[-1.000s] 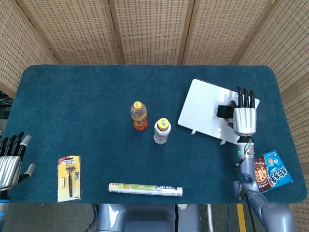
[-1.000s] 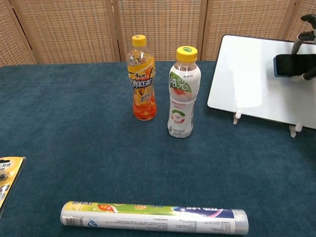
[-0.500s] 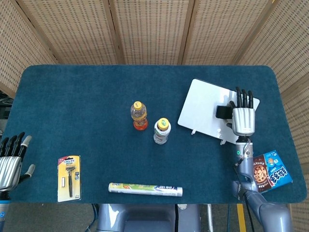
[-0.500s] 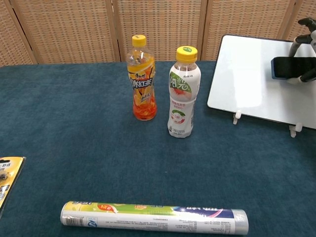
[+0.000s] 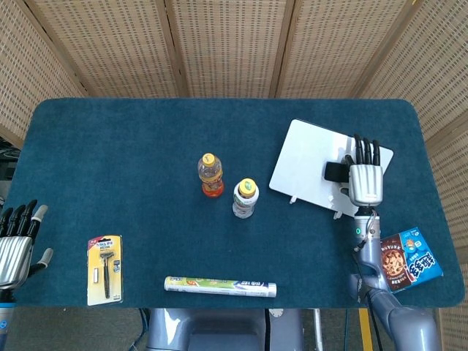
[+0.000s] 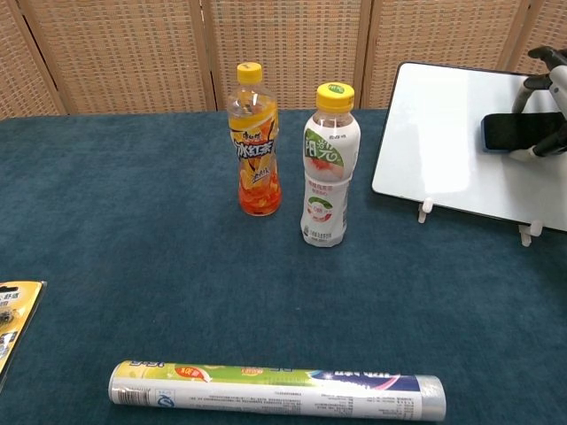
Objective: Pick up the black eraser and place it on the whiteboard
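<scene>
Head view is showing the whiteboard (image 5: pixel 307 161) sitting where it was, while the right hand (image 5: pixel 364 181) is sliding slightly leftward over it since the earlier frame, carrying the black eraser (image 5: pixel 336 172) pinched against the board's face. The left hand (image 5: pixel 14 248) is idling open.

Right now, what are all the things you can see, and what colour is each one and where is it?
Table: one, dark blue cloth top.
Whiteboard: one, white, propped on the table's right side.
Black eraser: one, against the whiteboard, in the right hand.
Orange bottle: one, yellow cap, table middle.
White bottle: one, yellow cap, beside the orange one.
Razor pack: one, yellow, front left.
Wrapped roll: one, white-green, front edge.
Snack box: one, blue, front right.
Left hand: empty, far left edge.
Right hand: holds the eraser.
</scene>
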Tool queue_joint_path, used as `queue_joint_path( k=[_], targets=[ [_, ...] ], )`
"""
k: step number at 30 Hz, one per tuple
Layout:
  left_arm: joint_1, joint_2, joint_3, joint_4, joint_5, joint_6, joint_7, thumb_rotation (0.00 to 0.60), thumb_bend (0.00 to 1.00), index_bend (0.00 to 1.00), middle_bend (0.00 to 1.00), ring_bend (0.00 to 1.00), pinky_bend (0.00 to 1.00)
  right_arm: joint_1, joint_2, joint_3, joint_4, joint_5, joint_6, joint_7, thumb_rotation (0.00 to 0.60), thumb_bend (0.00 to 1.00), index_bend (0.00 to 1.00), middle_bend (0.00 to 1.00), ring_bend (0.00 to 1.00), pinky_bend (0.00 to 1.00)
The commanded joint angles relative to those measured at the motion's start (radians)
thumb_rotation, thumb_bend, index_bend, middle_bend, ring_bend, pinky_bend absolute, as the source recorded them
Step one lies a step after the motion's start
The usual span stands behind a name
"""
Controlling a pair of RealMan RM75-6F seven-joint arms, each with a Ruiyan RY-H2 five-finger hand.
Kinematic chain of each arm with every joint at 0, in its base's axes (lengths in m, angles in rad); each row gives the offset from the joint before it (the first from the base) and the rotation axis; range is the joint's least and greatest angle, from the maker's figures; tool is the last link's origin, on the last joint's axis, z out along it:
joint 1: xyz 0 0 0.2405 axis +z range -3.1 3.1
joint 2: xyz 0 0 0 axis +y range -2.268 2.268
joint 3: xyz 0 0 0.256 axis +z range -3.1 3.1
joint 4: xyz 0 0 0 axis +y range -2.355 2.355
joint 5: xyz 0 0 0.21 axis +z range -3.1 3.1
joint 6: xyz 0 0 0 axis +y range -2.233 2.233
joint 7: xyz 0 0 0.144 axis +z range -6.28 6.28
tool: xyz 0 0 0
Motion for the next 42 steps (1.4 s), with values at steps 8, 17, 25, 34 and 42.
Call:
queue_joint_path(
  k=[8,17,25,34,42],
  targets=[
    [0.000,0.000,0.000,-0.002,-0.001,-0.001,0.003,0.600,0.33,0.00,0.00,0.00,0.00,-0.001,-0.005,0.001,0.011,0.006,-0.015,0.018,0.600,0.16,0.48,0.01,0.00,0.00],
    [-0.002,0.002,-0.002,-0.008,-0.010,-0.006,0.007,0.600,0.33,0.00,0.00,0.00,0.00,-0.007,0.006,-0.001,0.011,0.007,-0.020,0.032,0.600,0.15,0.28,0.00,0.00,0.00],
    [-0.002,0.002,-0.002,-0.008,-0.009,-0.005,0.007,0.600,0.33,0.00,0.00,0.00,0.00,-0.015,0.018,-0.002,-0.007,0.008,-0.015,0.033,0.600,0.14,0.19,0.00,0.00,0.00],
    [-0.002,0.003,-0.002,-0.009,-0.009,-0.005,0.004,0.600,0.33,0.00,0.00,0.00,0.00,-0.054,0.044,-0.011,-0.083,-0.003,0.049,0.038,0.600,0.13,0.10,0.00,0.00,0.00],
    [-0.001,0.005,-0.003,-0.011,-0.007,-0.001,-0.003,0.600,0.33,0.00,0.00,0.00,0.00,-0.131,0.118,-0.039,-0.244,-0.032,0.145,0.020,0.600,0.10,0.06,0.00,0.00,0.00]
  ],
)
